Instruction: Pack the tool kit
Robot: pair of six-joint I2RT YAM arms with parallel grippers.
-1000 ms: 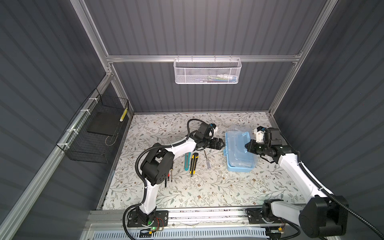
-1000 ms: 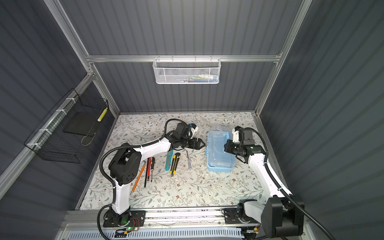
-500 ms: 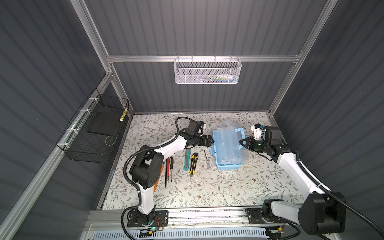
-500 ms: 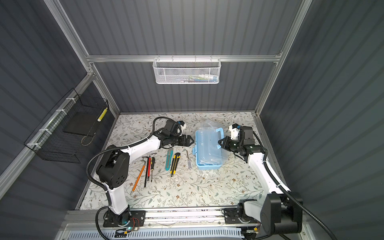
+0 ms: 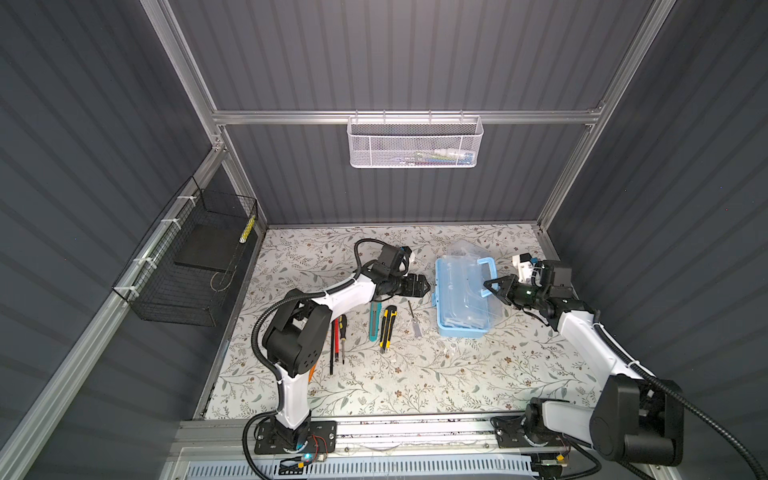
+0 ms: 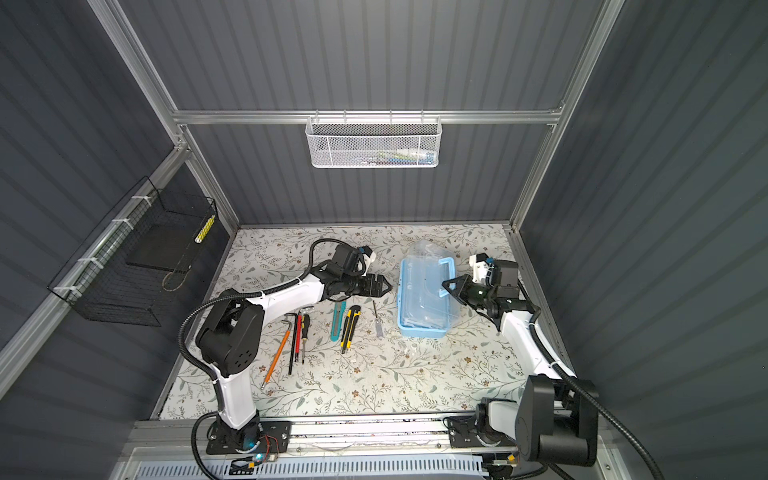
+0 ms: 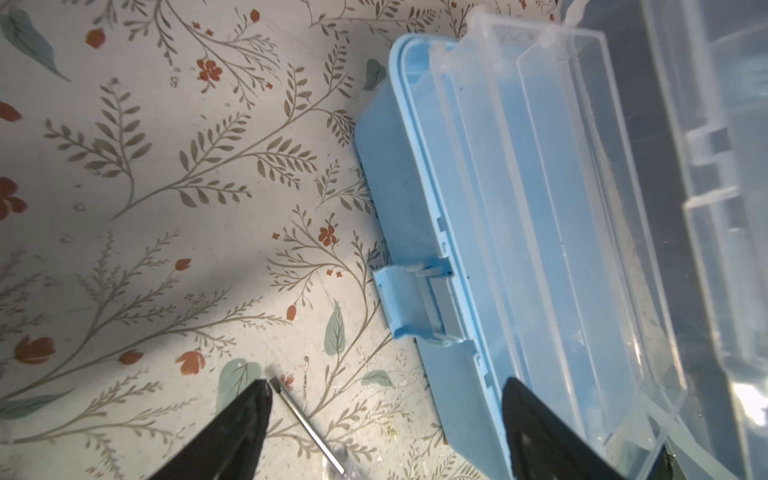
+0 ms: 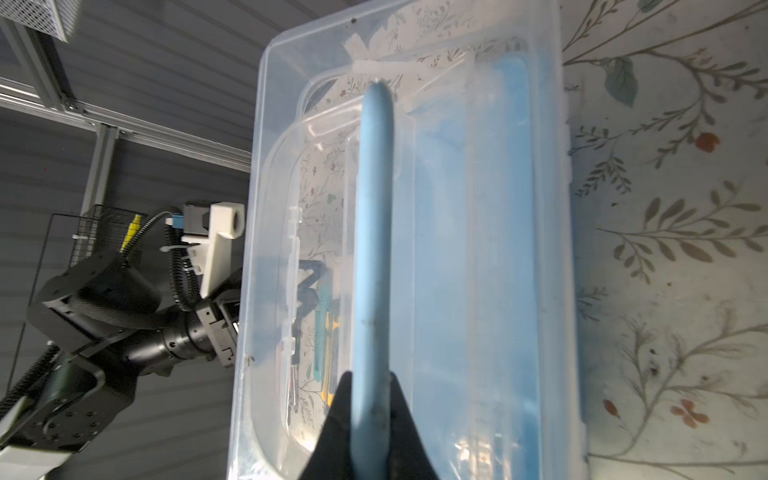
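In both top views the light-blue box [image 5: 461, 330] of the tool kit stands on the floral tabletop [image 5: 415, 382], at about 2 o'clock from the tabletop centre. Its clear lid [image 5: 467, 255] is raised and tilted above the base, open on the 9 o'clock side. The right tool [image 8: 370, 380] reaches in from 3 o'clock and is clamped on the blue handle [image 8: 374, 232] of the lid, one finger on each face of the handle. A clear insert tray [image 7: 540, 232] sits inside the base, and the blue latch [image 7: 401, 303] hangs unfastened on the 9 o'clock wall. The left tool [image 5: 424, 286] hovers just beside that wall with its jaws wide apart and nothing between them. In the left wrist view one fingertip [image 7: 257, 399] lies just beside the metal shaft of a small screwdriver [image 5: 415, 326]; contact cannot be confirmed. The other hand tools lie flat on the tabletop at 9 o'clock from the box: a teal utility knife [image 5: 374, 320] just beside a yellow-and-black utility knife [image 5: 387, 328], then red and black screwdrivers [image 5: 337, 343] and an orange metal-ended tool near the left arm.
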